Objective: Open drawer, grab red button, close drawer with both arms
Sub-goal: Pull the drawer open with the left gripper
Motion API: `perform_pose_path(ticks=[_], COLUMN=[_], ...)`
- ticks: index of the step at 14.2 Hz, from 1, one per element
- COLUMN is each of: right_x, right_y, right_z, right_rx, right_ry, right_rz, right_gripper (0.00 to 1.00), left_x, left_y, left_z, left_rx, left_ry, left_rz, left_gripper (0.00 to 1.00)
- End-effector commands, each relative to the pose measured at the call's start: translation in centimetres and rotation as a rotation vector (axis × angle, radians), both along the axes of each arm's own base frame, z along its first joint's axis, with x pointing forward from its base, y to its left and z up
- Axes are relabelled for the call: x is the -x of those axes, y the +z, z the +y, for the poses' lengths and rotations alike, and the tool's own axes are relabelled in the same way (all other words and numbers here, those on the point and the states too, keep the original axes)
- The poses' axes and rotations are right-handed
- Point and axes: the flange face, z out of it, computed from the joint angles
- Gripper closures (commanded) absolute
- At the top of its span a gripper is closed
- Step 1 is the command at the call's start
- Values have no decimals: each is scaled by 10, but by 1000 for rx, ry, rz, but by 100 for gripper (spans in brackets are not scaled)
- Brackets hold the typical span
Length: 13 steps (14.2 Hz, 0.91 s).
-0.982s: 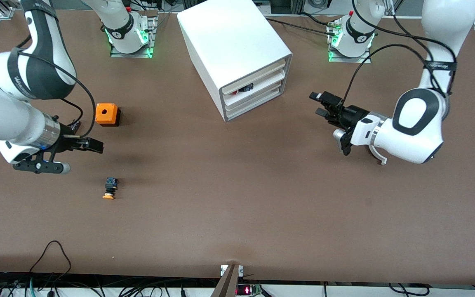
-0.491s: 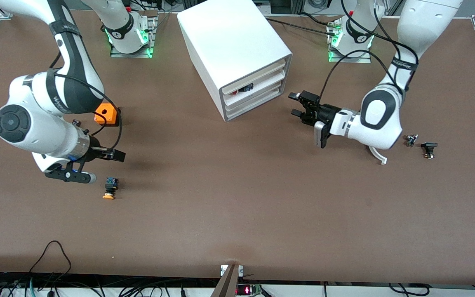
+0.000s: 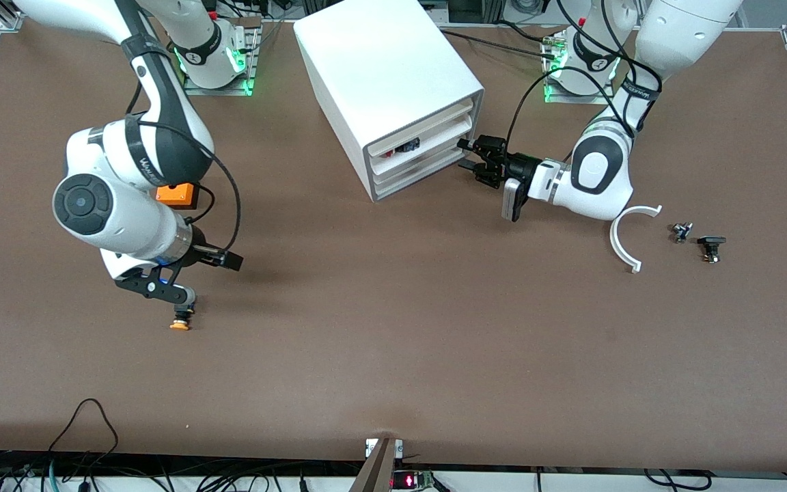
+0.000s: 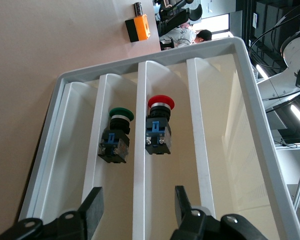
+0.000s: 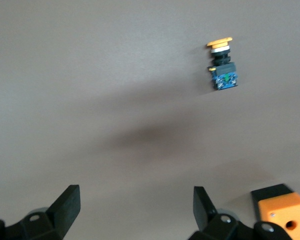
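Note:
The white cabinet stands mid-table with its three drawers pushed in. In the left wrist view the red-capped button lies inside one drawer, and a green-capped button lies in the drawer below it. My left gripper is open and empty, close in front of the drawer fronts; its fingers straddle a drawer front. My right gripper is open and empty, high over bare table near the orange-capped button; it also shows in the right wrist view.
An orange cube with a hole sits by the right arm, also in the right wrist view, as is the orange-capped button. A white curved piece and two small dark parts lie toward the left arm's end.
My left gripper has moved up to the cabinet's front, uncovering the curved piece and small parts. My right arm has swung toward the table's middle, its gripper passing the orange-capped button.

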Motion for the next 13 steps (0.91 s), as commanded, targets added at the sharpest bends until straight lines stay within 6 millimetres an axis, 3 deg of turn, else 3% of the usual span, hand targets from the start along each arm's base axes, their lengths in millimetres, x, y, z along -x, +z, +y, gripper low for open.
perform_pose_path(ticks=[1,5,8,10,11,13], right_x=[-4,2,-5,-4,-5,-3], right_y=[0,1,12,13,17,22], right_z=[19,38,57,69,71,78], right_rx=[2,9,-2,-2,-4,-6], right_ry=[-67,-150,-213,-237,-246,-284], right_rz=[-7,-8,-37,-46,-49,-54], right_gripper=[1,0,0,1,1,1], left_x=[17,30,40,46,48,49], left_y=[6,-3,-9,-10,-10,-11], left_z=[-16,-24,-36,-45,-46,-46], left_rx=[26,38,-3,-9,-6,-6], left_ry=[-18,-31,-40,-46,-45,-45], left_rz=[-31,-29,-69,-74,-71,-71], left_gripper=[38,40,42,48,58,97])
